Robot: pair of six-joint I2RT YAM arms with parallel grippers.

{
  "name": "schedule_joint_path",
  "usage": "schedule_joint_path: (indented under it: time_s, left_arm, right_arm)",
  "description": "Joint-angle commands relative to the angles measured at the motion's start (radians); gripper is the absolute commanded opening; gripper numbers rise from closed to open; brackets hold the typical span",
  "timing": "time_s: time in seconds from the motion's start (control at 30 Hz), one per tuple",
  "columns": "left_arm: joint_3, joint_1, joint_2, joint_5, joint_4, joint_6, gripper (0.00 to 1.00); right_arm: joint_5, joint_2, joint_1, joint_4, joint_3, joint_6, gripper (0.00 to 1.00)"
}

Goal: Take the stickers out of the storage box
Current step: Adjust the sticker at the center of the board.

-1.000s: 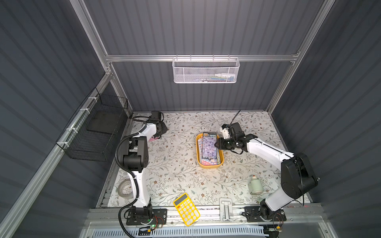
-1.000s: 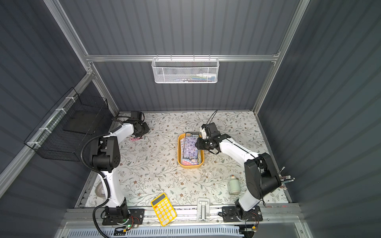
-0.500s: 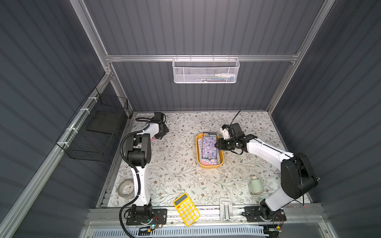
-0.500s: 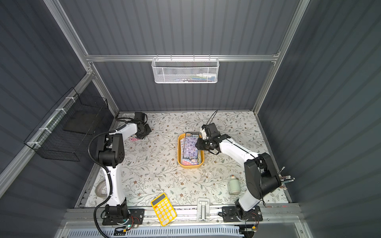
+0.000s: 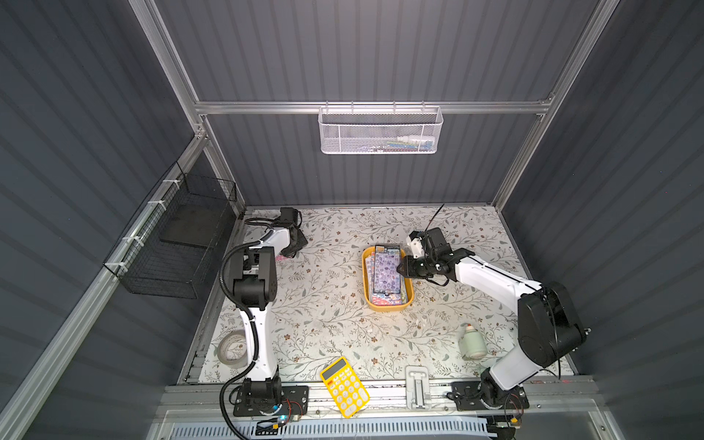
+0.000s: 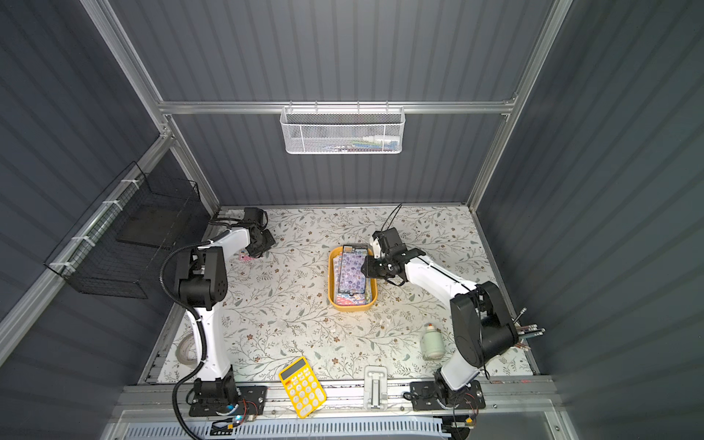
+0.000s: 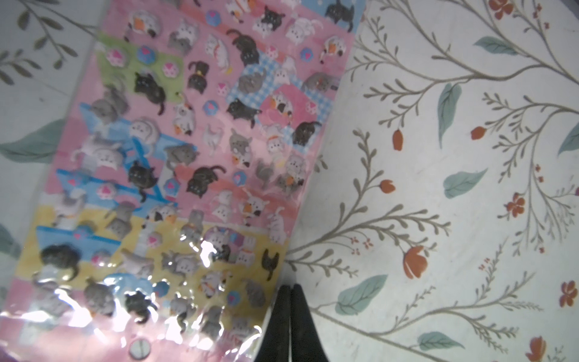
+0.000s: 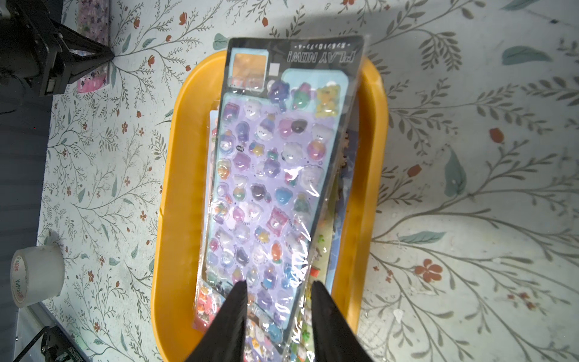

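**Risk: slick top sheet slips, or drags neighbours out**

The shallow mustard-yellow plastic storage tray (image 8: 175,188) on the floral counter (image 5: 324,304) holds a stack of glossy sticker sheets (image 5: 386,276). The right jaws are open astride the tilted purple top sheet (image 8: 263,175). Its sleeve may slide free or lift the sheets beneath. The left jaws are closed beside a pink cat sticker sheet (image 7: 188,156), well left of the tray, and could nudge it.

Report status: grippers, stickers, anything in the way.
Left gripper shut beside pink sheet on table. Right gripper open over stickers stacked in storage box. Nothing blocking.
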Motion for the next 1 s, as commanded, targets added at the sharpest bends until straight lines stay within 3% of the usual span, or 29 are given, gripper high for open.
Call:
schedule_joint_path:
  time_s: [0.0,0.23,0.47,0.53,0.63,0.7,0.97]
  left_arm:
    - [-0.009,0.007,-0.034,-0.027,-0.082,0.02,0.08]
    - [-0.025,-0.01,-0.086,0.042,-0.055,0.0,0.11]
    - [-0.022,-0.105,-0.247,0.014,-0.071,0.079,0.25]
    - [-0.052,-0.143,-0.296,0.006,-0.055,0.101,0.34]
    - [-0.067,-0.193,-0.327,0.017,-0.059,0.134,0.57]
    - [-0.073,-0.227,-0.341,0.028,-0.07,0.149,0.64]
    - [-0.173,-0.372,-0.404,0.154,0.04,0.162,0.66]
  right_arm:
    - [0.008,0.006,-0.003,-0.019,0.001,0.0,0.37]
    - [0.027,-0.01,-0.004,-0.041,0.005,-0.001,0.37]
    - [0.045,-0.032,-0.002,-0.056,-0.015,-0.001,0.38]
    - [0.041,-0.034,-0.002,-0.053,-0.024,0.007,0.42]
    - [0.024,-0.035,-0.007,-0.033,-0.04,0.031,0.5]
    - [0.003,-0.035,-0.017,-0.018,-0.051,0.052,0.52]
    - [-0.137,-0.054,-0.088,0.058,-0.122,0.123,0.46]
